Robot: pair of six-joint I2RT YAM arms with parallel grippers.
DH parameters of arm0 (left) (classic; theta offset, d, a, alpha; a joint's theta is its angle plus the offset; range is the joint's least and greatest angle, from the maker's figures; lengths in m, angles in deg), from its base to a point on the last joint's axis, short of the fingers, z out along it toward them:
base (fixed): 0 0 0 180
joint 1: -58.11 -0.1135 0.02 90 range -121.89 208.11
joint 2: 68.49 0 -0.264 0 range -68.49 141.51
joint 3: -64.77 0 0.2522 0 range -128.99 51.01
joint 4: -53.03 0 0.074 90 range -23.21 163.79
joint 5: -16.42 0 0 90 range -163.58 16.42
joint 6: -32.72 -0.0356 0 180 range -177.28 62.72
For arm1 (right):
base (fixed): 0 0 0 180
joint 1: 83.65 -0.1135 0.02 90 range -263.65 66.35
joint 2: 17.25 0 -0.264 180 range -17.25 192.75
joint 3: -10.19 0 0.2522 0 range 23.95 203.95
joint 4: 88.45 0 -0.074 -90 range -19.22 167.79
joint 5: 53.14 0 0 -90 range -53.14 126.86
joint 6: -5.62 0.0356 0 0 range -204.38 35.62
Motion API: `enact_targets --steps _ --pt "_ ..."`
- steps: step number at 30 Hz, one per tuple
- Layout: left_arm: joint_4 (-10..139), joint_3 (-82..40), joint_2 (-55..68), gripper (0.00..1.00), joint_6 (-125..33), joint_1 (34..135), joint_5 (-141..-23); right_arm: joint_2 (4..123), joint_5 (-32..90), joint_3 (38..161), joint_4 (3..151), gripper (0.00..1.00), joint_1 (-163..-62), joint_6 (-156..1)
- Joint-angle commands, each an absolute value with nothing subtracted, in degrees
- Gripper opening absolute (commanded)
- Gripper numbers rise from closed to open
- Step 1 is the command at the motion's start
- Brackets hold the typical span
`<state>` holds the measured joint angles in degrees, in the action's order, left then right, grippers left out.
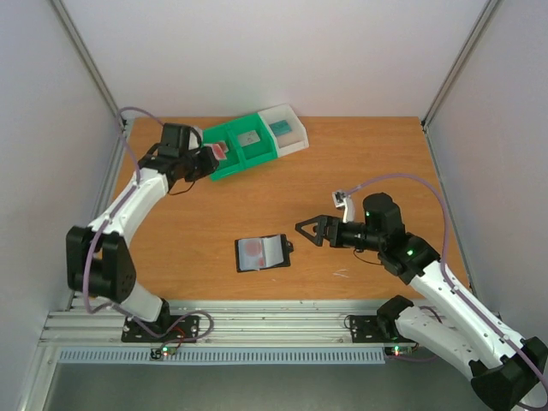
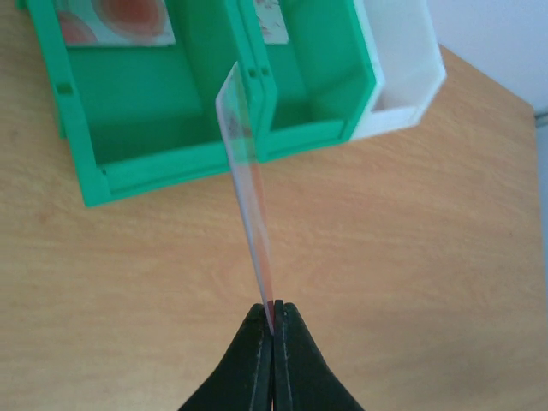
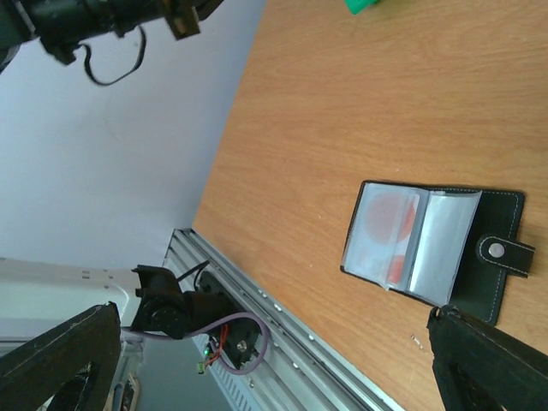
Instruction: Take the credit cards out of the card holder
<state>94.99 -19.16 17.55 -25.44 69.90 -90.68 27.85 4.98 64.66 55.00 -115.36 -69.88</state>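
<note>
Wooden table (image 1: 368,163) — our left gripper (image 2: 272,310) pinches a credit card (image 2: 247,175) near the green bin (image 2: 163,169); our right gripper (image 1: 307,231) gapes wide beside the card holder (image 1: 262,253).

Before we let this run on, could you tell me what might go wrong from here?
1. The left tool pinches the card only by one edge, so it may swivel or slip and land beside the green bin rather than in it.
2. The wallet lies open and loose with a second card inside, and the open right tool is not holding it; it could slide when that card is pulled.
</note>
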Motion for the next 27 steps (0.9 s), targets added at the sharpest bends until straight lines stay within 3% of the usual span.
enact_targets --steps 1,17,27 --pt "96.68 -26.57 25.06 0.0 -27.39 67.87 -90.14 29.32 3.97 67.43 55.9 0.99 -115.47 -70.37" --pt "102.87 -48.85 47.39 0.01 -27.55 65.96 -85.53 29.48 3.75 70.11 55.49 0.98 -115.65 -70.28" --pt "102.5 -53.7 54.59 0.0 -26.7 65.87 -85.86 31.02 5.39 72.79 51.66 0.98 -115.71 -72.41"
